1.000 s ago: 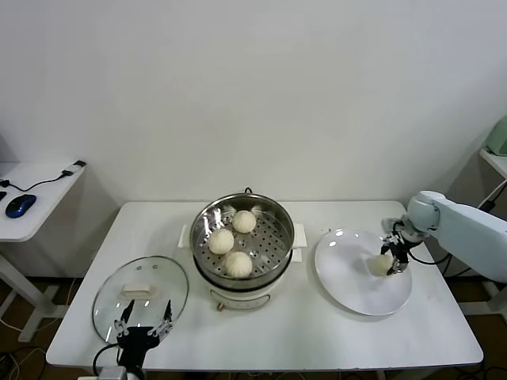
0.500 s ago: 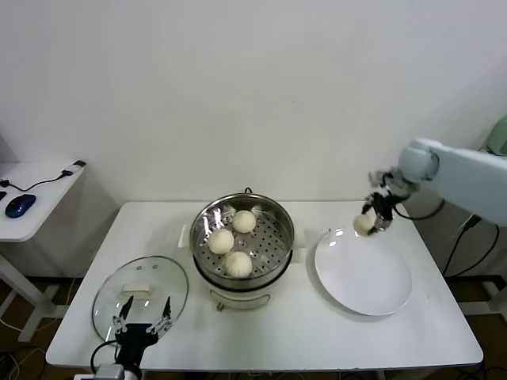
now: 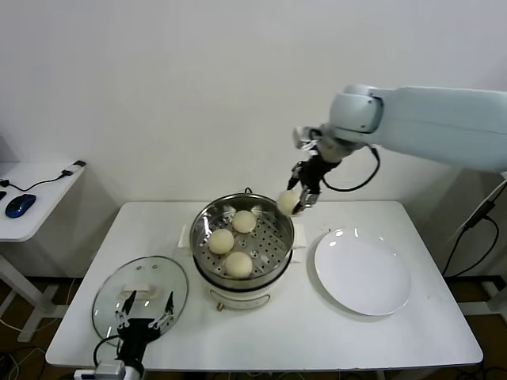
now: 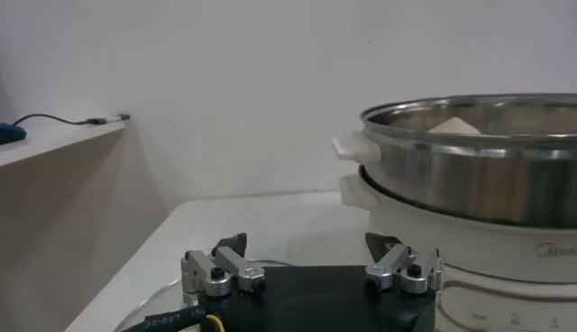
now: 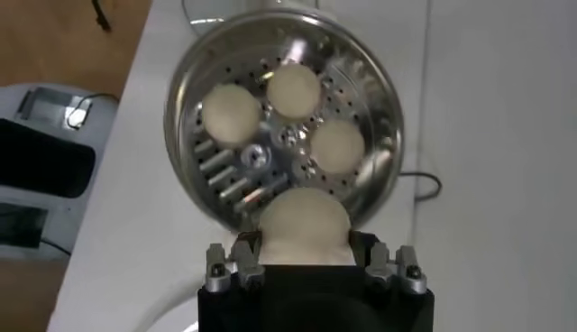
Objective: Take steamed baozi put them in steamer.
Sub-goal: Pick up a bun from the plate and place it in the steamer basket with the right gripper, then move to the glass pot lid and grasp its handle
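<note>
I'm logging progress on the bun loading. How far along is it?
Done: three steamed baozi lie on the perforated tray of the steamer. In hand: the right gripper holds the fourth baozi above the steamer's right rim. Left: lower and release it. The plate is empty; the left gripper waits by the glass lid.

steamer [image 3: 242,237] open-topped — three baozi [image 3: 237,264] fill left, right side free

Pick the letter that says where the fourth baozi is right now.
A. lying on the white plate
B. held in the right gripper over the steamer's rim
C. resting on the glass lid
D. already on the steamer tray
B: the right gripper holds the fourth baozi above the steamer rim, while the white plate is bare.
</note>
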Controlling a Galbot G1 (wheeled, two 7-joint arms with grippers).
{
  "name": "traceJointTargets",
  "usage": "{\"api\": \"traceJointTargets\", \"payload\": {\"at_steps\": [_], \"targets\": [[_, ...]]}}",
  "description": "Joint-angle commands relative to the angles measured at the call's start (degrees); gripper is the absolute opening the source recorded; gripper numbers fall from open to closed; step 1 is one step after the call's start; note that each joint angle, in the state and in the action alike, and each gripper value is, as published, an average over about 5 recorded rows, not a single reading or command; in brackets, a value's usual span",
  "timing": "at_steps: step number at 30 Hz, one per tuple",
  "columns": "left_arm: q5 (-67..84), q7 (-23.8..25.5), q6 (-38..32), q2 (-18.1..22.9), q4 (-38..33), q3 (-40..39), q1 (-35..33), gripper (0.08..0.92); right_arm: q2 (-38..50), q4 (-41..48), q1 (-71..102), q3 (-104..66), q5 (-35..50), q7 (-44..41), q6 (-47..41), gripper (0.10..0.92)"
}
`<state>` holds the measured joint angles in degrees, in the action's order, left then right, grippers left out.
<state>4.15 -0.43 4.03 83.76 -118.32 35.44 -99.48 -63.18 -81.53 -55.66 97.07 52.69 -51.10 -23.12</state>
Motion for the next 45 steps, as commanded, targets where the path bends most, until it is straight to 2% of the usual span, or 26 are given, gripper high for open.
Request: {"api": "traceJointTargets", "payload": {"at_steps": [1, 11, 24, 27, 32, 38, 41, 45], "targets": [[0.1, 0.0, 0.1, -0.1, 0.1, 0.1, 0.0, 0.823, -9.4, 0.8, 8.2, 0.5, 2.9, 6.7, -5.6, 0.653], [0.7, 0.0, 0.0, 0.1, 0.4, 0.0, 0.6, 0.823, -10.1, 5.3, 14.5, 0.1, -2.8, 8.5, -6.6, 0.653], [0.9, 0.0, 0.1, 0.1, 0.6, 0.0, 0.8, 0.823, -11.0, 7.4, 15.7, 0.3, -4.2, 9.0, -6.1, 0.655], [0.9, 0.0, 0.2, 0.0, 0.4, -0.1, 0.7, 0.823, -11.2, 7.7, 15.4, 0.4, -4.7, 8.0, -4.8, 0.687], [0.9, 0.0, 0.2, -0.1, 0.3, 0.1, 0.7, 0.823, -10.8, 7.8, 13.2, 0.5, -4.4, 4.4, -0.3, 0.799], [0.9, 0.0, 0.0, -0.2, 0.0, 0.2, 0.3, 0.823, -7.1, 8.8, 8.9, -4.8, 1.8, -0.6, 5.6, 0.822], [0.9, 0.0, 0.1, -0.2, -0.2, 0.2, 0.2, 0.823, -3.3, 10.1, 9.9, -12.5, 5.2, 2.8, 5.8, 0.823], [0.8, 0.1, 0.0, -0.2, -0.4, 0.3, 0.1, 0.823, 1.5, 12.6, 17.5, -30.1, 4.4, 17.5, 5.9, 0.823]]}}
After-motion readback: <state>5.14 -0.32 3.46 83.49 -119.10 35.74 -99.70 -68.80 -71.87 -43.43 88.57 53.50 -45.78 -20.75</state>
